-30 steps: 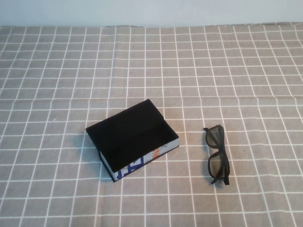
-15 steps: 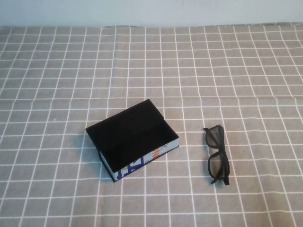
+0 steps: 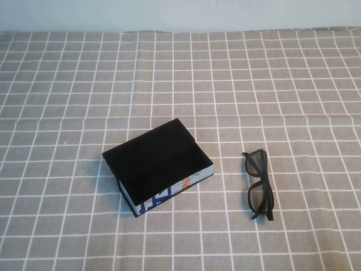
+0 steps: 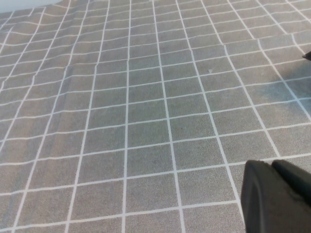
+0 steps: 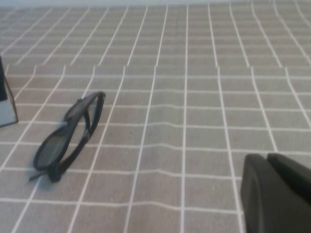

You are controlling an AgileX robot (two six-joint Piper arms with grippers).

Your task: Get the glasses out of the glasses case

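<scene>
Glasses (image 3: 259, 184) lie folded on the checked cloth (image 3: 254, 84) toward the near right edge, well apart from my glasses case (image 3: 158, 165), which sits near the middle. My left gripper (image 4: 277, 196) and right gripper (image 5: 274, 194) each hover over bare cloth; both are clenched shut.

Robot body: two dark hand tips only

The left hand (image 4: 277, 196) shows as a matte black, rounded block with a seam down it; the right hand (image 5: 274, 191) looks alike, black, smooth, round-cornered.
</scene>
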